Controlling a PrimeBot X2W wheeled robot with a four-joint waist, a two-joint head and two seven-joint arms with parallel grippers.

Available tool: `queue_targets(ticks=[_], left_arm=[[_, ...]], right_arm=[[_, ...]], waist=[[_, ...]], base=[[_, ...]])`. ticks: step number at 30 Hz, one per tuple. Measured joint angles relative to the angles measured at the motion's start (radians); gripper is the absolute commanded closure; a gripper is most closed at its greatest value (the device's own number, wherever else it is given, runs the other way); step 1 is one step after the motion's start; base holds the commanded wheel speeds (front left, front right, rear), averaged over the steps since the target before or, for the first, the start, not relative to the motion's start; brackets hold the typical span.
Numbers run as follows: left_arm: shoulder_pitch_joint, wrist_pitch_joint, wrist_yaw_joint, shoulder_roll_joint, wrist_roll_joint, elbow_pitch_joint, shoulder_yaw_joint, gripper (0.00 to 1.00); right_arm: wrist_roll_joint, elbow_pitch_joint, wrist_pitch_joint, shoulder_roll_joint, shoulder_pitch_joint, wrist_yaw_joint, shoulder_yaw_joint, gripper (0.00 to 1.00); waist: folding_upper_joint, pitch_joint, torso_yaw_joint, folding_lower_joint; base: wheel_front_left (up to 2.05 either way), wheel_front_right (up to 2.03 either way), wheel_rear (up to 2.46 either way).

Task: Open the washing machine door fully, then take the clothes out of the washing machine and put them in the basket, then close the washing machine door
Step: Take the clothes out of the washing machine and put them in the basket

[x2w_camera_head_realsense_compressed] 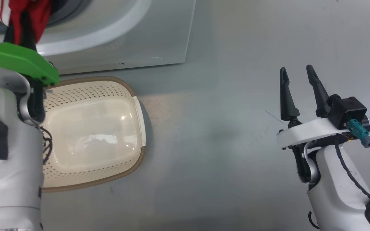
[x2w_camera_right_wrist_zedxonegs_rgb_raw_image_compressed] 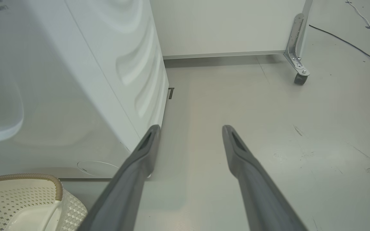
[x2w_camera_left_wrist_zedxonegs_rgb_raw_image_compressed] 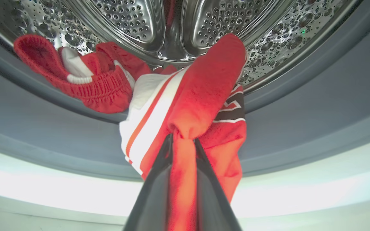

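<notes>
The clothes [x2w_camera_left_wrist_zedxonegs_rgb_raw_image_compressed: 201, 96] are pinched between the two fingers of the left gripper [x2w_camera_left_wrist_zedxonegs_rgb_raw_image_compressed: 184, 141]. A fold of red fabric with white stripes bunches just above the fingertips and a strip of it runs down between them, so the jaws are closed on cloth. Beyond the fingertips the garment drapes over the grey gasket [x2w_camera_left_wrist_zedxonegs_rgb_raw_image_compressed: 43, 109] at the mouth of the washing machine [x2w_camera_head_realsense_compressed: 140, 38], with the perforated drum [x2w_camera_left_wrist_zedxonegs_rgb_raw_image_compressed: 130, 19] behind it. Left of the fingers, a second red piece [x2w_camera_left_wrist_zedxonegs_rgb_raw_image_compressed: 85, 83] with a gathered waistband lies on the drum's lip. Whether it is tangled with the held one I cannot tell.

In the head view the basket [x2w_camera_head_realsense_compressed: 82, 93] sits on the floor [x2w_camera_head_realsense_compressed: 220, 128] just behind and below the left fingers, close against the machine's front. What shows of its inside is bare. The right gripper [x2w_camera_head_realsense_compressed: 296, 69] hangs well apart over the floor, fingers spread wide with nothing between them.

The step in hand looks like drawing this garment out and carrying it to the basket. Only a narrow fold is held, so the pinch must be firm. The pull should run straight back along the fingers' own line until the trailing cloth clears the gasket. If the waistband piece drags along, a slower pull would stop it spilling onto the floor. The fingers should part only once they are low over the middle of the basket.
</notes>
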Motion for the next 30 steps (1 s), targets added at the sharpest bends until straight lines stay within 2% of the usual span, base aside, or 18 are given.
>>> queue_targets(ticks=[7,19,30], left_arm=[[0.128,-0.091,-0.012,-0.052,-0.019,0.029,-0.008,1.00],[0.324,-0.169,-0.024,-0.065,-0.028,0.094,-0.068,1.00],[0.459,-0.186,-0.024,-0.077,-0.066,0.154,-0.118,1.00]], right_arm=[[-0.007,0.016,0.000,0.000,0.035,0.002,-0.025,0.00],[-0.016,0.030,0.000,0.000,0.076,0.019,-0.036,0.00],[-0.033,0.036,0.000,0.000,0.092,0.036,-0.039,0.00]], waist=[[-0.0001,-0.058,0.033,0.0000],[0.0000,-0.146,0.073,0.0000],[0.0000,-0.175,0.087,0.0000]], base=[[0.00,0.00,0.00],[0.00,0.00,0.00],[0.00,0.00,0.00]])
